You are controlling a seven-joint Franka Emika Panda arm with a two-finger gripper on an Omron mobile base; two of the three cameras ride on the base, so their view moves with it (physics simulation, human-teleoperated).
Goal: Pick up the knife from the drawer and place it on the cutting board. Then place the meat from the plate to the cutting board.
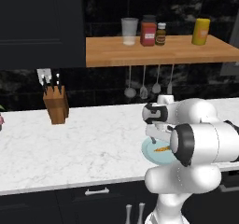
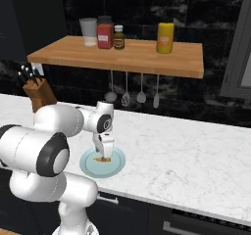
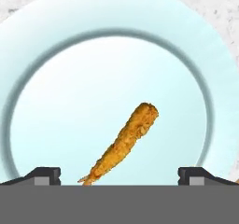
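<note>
Spread claw [image 3: 119, 174] hangs over meat [image 3: 123, 143] lying on plate [image 3: 42, 45].

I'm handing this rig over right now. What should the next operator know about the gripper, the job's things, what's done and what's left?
Gripper: open, holding nothing, poised just above the plate with its fingers either side of the meat.
The meat lies on the plate, near the front edge of the marble counter.
Done: meat not yet picked up.
Left: grasp the meat and move it to the cutting board; also check that the knife is there.
</note>
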